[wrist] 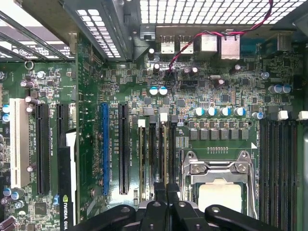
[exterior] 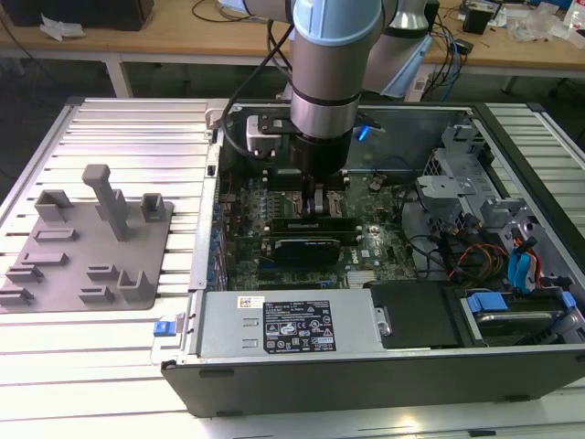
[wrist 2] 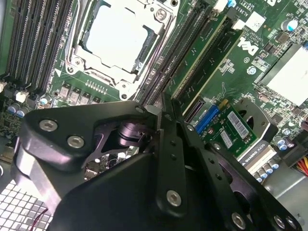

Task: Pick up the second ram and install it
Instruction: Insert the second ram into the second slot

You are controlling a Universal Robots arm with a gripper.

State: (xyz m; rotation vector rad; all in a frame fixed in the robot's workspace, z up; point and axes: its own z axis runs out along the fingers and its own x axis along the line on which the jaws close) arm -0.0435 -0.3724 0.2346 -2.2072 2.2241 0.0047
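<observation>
Two fingers of the gripper (wrist 2: 166, 103) look pressed together, tips down over the slots (wrist: 156, 149) beside the socket (wrist: 219, 178), mid-board (wrist: 216, 96). We cannot pick out the ram; it is likely beneath them. We'd press straight down, evenly.

Second ram (wrist: 163, 154), thin, edge-on, standing upright

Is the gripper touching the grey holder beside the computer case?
Apart. The exterior view shows the gripper inside the computer case, while the grey holder lies outside on the table.
</observation>
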